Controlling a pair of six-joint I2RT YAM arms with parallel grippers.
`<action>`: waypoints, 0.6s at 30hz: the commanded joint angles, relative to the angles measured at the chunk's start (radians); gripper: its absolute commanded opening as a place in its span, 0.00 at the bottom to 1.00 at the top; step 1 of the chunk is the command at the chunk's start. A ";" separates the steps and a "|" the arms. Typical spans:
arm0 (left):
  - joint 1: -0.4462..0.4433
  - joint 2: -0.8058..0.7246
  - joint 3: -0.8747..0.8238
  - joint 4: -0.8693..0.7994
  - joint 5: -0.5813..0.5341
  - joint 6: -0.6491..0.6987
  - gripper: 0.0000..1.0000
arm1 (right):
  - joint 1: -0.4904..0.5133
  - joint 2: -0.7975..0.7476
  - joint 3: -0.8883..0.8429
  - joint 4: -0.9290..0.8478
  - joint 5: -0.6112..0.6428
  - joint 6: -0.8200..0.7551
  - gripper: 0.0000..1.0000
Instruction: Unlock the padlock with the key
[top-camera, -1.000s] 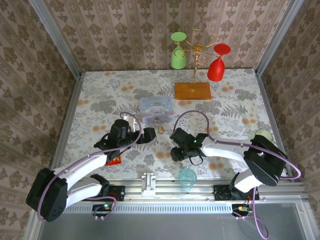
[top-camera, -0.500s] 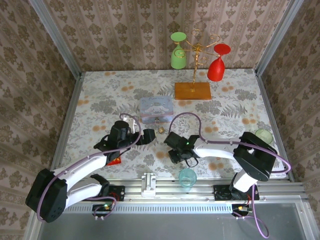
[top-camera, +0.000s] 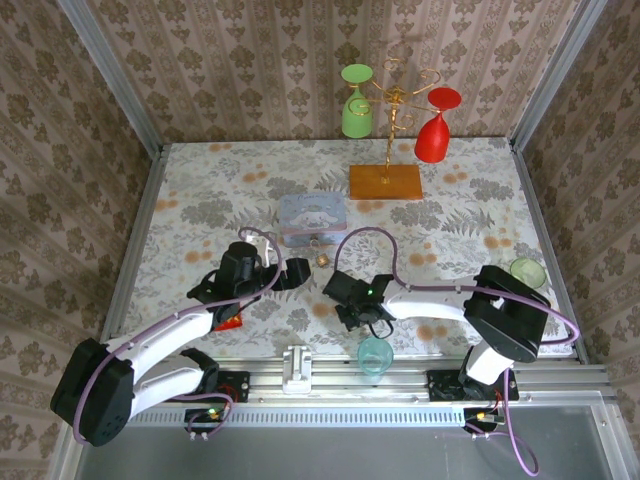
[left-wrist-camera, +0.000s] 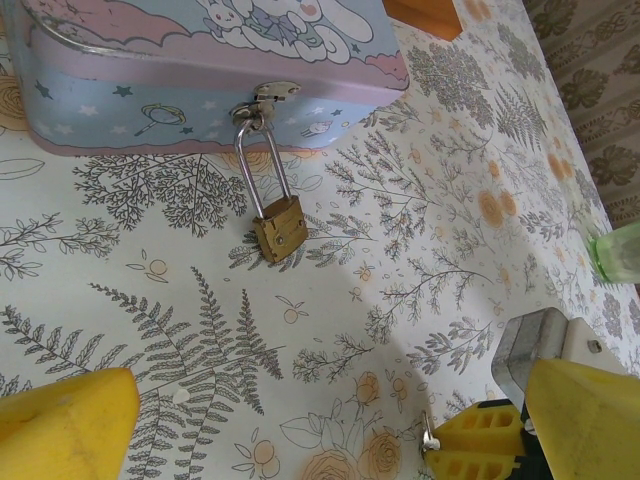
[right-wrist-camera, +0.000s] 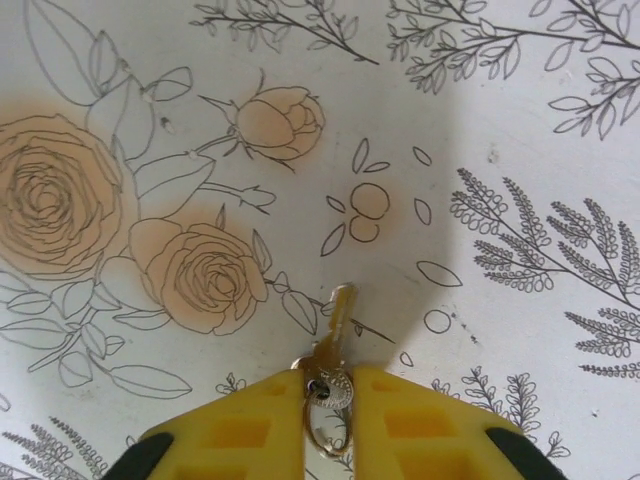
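The right pincer (right-wrist-camera: 327, 395) pinches the head of a small key (right-wrist-camera: 337, 312), whose blade sticks out past the fingertips over the flowered tabletop (right-wrist-camera: 520, 130), not far from its near edge. The left pincer (left-wrist-camera: 320, 430) is spread and holds nothing. The padlock (left-wrist-camera: 279, 228) hangs by its shackle (left-wrist-camera: 262, 165) from the hasp (left-wrist-camera: 262, 95) of the blue tin (left-wrist-camera: 200, 60) near the tabletop's middle. Its brass body lies on the tabletop just beside the tin's near wall.

Left arm reaches forward and rightward from its base, elbow low; its gripper (top-camera: 296, 272) has the yellow fingers (left-wrist-camera: 65, 425) spread wide apart. Right arm folds leftward from its base, its gripper (right-wrist-camera: 327, 385) angled downward, fingers pinched together on the key (right-wrist-camera: 333, 335).
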 joint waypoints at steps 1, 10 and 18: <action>-0.006 -0.007 -0.008 -0.005 -0.011 -0.022 1.00 | 0.005 -0.004 -0.068 0.048 -0.049 0.032 0.11; -0.007 0.031 -0.020 0.122 0.054 -0.068 0.99 | -0.142 -0.172 -0.164 0.244 -0.258 -0.035 0.00; -0.039 0.101 -0.029 0.344 0.163 -0.107 0.87 | -0.270 -0.377 -0.233 0.363 -0.480 -0.164 0.00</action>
